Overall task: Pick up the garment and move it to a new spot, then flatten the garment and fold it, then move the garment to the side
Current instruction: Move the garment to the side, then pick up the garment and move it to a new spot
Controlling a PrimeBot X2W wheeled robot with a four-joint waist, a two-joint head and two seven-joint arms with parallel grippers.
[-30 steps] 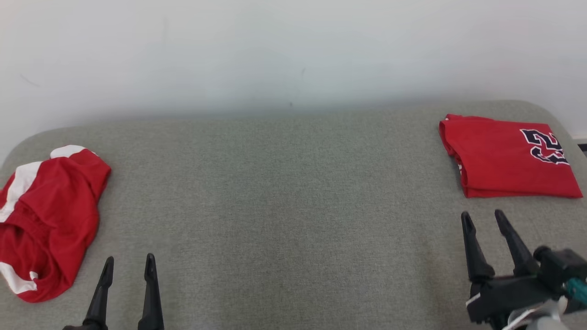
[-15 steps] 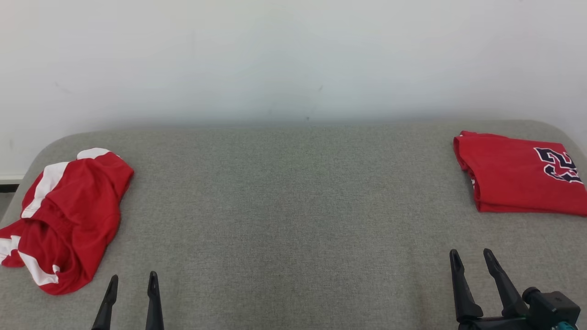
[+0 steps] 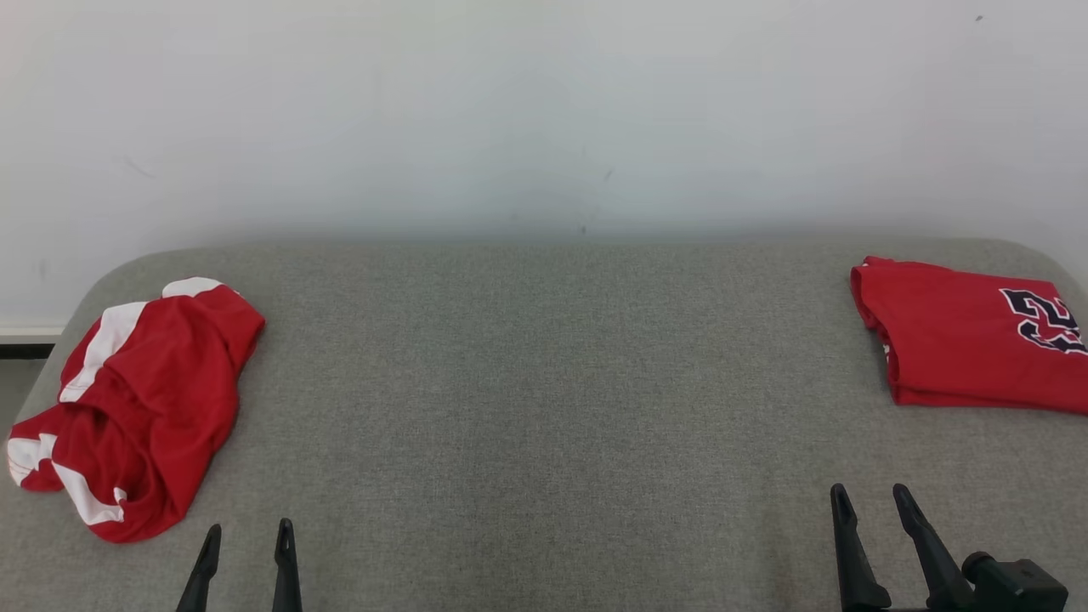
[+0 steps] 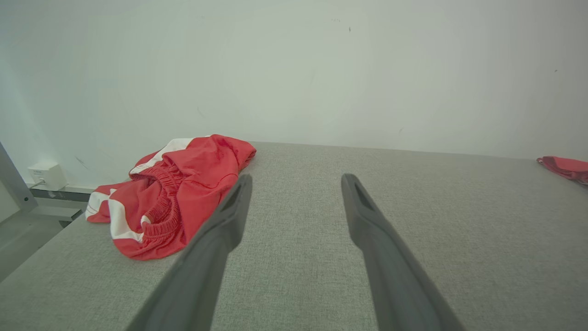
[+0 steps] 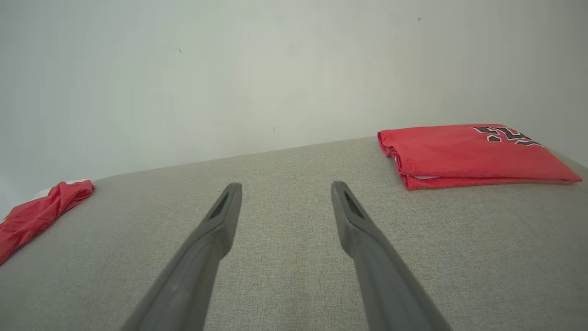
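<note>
A crumpled red garment with white stripes (image 3: 153,399) lies at the table's left end, and the left wrist view shows its gathered waistband (image 4: 183,193). My left gripper (image 3: 248,527) is open and empty at the near edge, just right of that heap and apart from it; its fingers (image 4: 297,177) point past the cloth. A folded red garment with a dark number print (image 3: 960,340) lies flat at the far right. My right gripper (image 3: 869,490) is open and empty, well short of the folded piece (image 5: 464,151).
The grey fabric table (image 3: 544,382) has rounded far corners and stands against a white wall. Past its left end I see a floor, a metal post and a small white box (image 4: 46,174). The crumpled heap reaches the table's left edge (image 5: 41,211).
The head camera has tilted up and turned slightly, so everything sits lower in the view. The right gripper has drawn back from the folded garment. Both grippers stay open.
</note>
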